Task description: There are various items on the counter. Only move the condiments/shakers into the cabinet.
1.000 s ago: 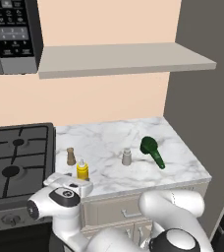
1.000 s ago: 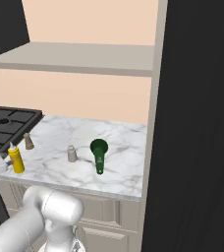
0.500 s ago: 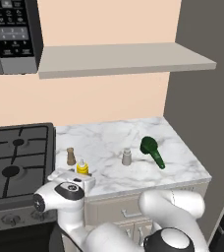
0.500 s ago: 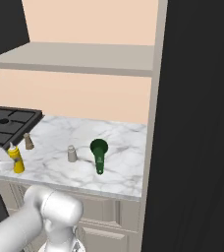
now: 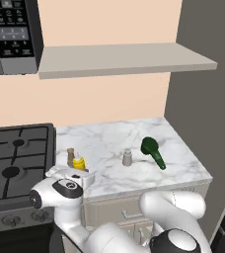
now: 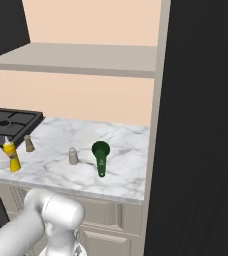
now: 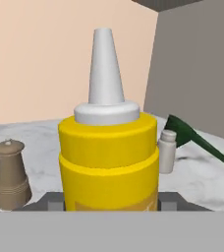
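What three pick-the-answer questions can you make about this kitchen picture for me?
1. Where does the yellow squeeze bottle stand?
A. on the stove
B. on the marble counter
C. on the wall shelf

2. How many small shakers are on the counter?
A. one
B. two
C. four

3. How does the dark green long-handled thing sit?
A. lying flat
B. standing upright
C. hanging

Answers: 1 B, it stands near the counter's front edge, right before the claw. 2 B, one brown shaker, one grey shaker. 3 A, its handle rests on the marble.

no text can be read: the microwave point(image 5: 11, 34) keypad shows pale marks too blurred to make out, and the yellow squeeze bottle point(image 7: 109, 152) is unlabelled.
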